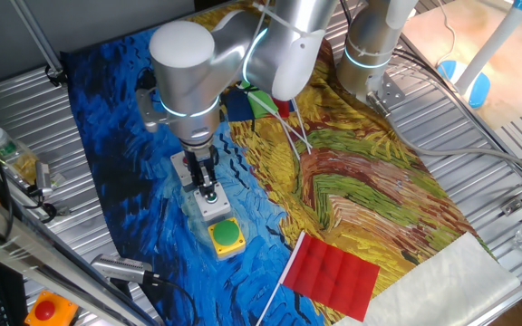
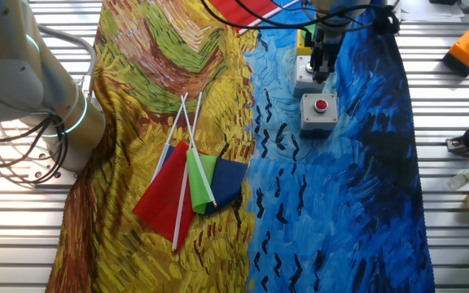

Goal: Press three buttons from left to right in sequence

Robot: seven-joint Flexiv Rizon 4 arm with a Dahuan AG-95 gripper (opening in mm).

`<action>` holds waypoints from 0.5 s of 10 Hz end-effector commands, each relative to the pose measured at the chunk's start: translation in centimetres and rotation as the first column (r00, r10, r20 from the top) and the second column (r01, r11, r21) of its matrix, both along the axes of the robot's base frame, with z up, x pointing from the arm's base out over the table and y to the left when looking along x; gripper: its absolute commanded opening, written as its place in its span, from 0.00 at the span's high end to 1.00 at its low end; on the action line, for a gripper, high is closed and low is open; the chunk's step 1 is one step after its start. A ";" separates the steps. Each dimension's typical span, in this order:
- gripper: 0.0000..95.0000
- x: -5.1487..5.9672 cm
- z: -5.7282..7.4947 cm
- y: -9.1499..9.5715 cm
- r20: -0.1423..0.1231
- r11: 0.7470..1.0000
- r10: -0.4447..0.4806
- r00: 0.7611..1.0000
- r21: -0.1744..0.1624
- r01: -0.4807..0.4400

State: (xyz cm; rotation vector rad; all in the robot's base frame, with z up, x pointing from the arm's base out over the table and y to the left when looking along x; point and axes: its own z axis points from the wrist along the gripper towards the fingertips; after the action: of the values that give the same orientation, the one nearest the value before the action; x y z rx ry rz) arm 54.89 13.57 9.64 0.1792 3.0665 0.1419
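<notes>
Hovering over the middle grey box (image 1: pixel 209 205), the claw (image 1: pixel 208 188) is touching its top; whether its fingers are spread cannot be told. The red-button box (image 2: pixel 319 112) is sitting beside it, the yellow green-domed box (image 1: pixel 227 236) on the other side.

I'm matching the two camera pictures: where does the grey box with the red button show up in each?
One fixed view: partly visible; the gripper and arm hide part of it behind the middle grey box.
The other fixed view: the grey box with the red button sits upper right of centre, on the blue cloth, just below the gripper.
Shared landmark: the gripper over the row of boxes.
</notes>
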 end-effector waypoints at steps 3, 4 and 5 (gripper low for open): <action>0.60 0.3 0.2 0.1 0.000 1.000 -0.005 1.000 0.001 0.005; 0.60 0.5 0.3 0.2 -0.001 1.000 -0.008 1.000 0.000 0.008; 0.60 0.7 0.3 0.2 -0.001 1.000 -0.009 1.000 0.001 0.009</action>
State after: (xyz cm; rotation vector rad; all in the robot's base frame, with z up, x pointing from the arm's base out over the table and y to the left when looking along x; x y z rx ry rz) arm 55.70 13.86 9.94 0.1924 3.0675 0.1427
